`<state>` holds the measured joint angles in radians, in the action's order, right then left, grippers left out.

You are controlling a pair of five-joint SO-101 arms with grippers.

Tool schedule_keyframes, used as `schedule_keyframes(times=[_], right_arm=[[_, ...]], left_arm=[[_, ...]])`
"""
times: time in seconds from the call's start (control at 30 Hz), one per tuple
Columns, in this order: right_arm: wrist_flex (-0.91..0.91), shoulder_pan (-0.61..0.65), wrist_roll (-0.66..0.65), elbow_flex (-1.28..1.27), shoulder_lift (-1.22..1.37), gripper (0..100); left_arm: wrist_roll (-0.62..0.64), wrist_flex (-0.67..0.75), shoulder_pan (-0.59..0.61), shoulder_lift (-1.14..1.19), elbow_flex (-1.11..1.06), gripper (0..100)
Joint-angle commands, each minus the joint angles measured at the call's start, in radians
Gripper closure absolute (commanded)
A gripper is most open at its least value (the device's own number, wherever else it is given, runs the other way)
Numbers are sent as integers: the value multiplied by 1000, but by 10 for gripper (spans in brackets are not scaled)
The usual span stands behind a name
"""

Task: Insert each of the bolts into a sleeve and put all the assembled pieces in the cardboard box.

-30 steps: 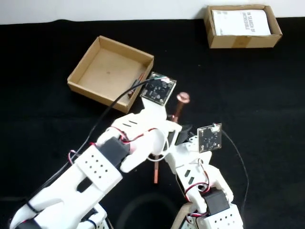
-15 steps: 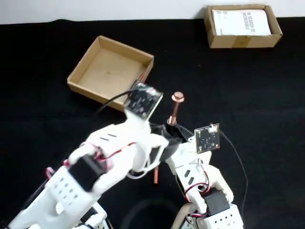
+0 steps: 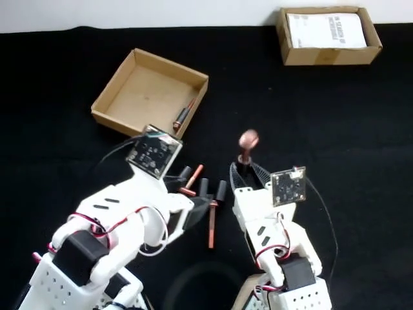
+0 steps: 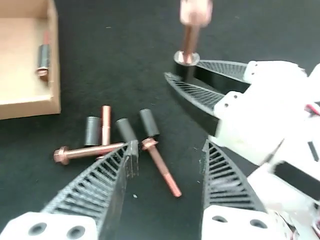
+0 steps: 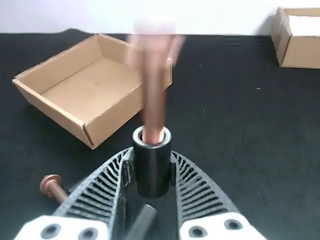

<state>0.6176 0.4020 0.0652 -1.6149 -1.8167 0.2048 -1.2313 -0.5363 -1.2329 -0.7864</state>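
Right pincer (image 5: 151, 156) clenched on a black cylindrical sleeve (image 5: 151, 175), copper metal bolt (image 5: 153, 95) half seated; released left pincer (image 4: 169, 147) is moving away towards the loose parts.

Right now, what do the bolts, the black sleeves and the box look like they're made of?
The bolts look like metal with a coppery, slightly shiny finish. The sleeves are smooth matte black tubes: plastic or dark-coated metal, I cannot tell which. The cardboard box is plain brown cardboard, dull, with folded walls.
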Motion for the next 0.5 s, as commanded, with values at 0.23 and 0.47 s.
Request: schedule_keyframes(times=[0.23, 0.47], right_arm=[[21, -36, -8, 59, -7, 992], [22, -35, -3, 173, 120, 992]], left_arm=[[-2, -9, 85, -70, -5, 787], [-5, -3, 240, -188, -156, 787]])
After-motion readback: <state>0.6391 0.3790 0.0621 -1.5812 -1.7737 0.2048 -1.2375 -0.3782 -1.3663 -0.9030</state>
